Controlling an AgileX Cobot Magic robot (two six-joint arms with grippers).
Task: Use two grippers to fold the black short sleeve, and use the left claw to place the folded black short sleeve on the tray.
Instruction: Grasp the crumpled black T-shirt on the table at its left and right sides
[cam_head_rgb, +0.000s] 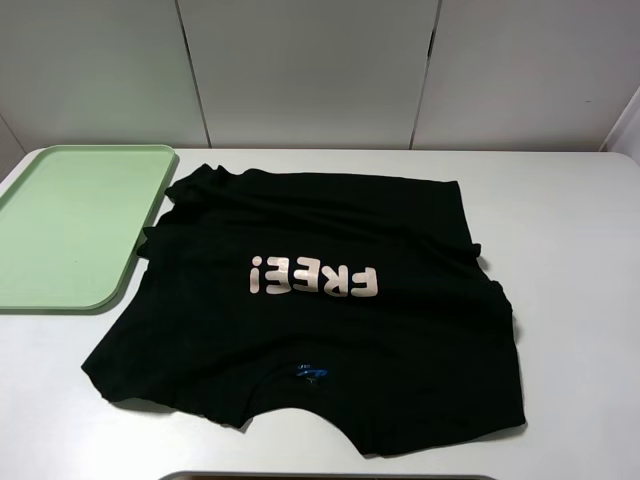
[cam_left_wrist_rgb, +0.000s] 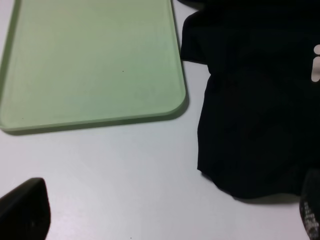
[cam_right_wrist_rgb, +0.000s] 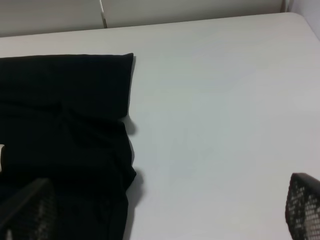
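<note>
**Shirt spread flat, fold not yet begun, both claws open and empty**

The black short sleeve (cam_head_rgb: 300, 215), a large black cotton T-shirt, lies spread print-up across the middle of the white table (cam_head_rgb: 580, 300). In the high view its pale pinkish "FREE!" lettering (cam_head_rgb: 315, 278) reads upside down. The collar with its small blue neck label (cam_head_rgb: 310, 372) is at six o'clock and the hem at twelve. The cloth is loosely rumpled along the three o'clock side and at the nine o'clock sleeve, but no part is folded over.

At about ten o'clock from the shirt sits the pale mint-green rectangular plastic tray (cam_head_rgb: 60, 230) with nothing on it. The shirt's near sleeve lies just beside its rim, perhaps touching. Grey wall panels (cam_head_rgb: 300, 70) stand behind the table at twelve o'clock.

Neither arm shows in the high view. The left gripper (cam_left_wrist_rgb: 165, 215) hangs above bare table between tray and shirt, jaws spread wide and holding nothing. The right gripper (cam_right_wrist_rgb: 165, 207) hangs over the shirt's three o'clock edge, equally wide open and empty.

This looks like the very start of the task. The next move probably calls for both claws to descend onto matching points of the shirt, one each side, and pinch only the top layers so that the cloth lifts evenly for the first fold.
</note>
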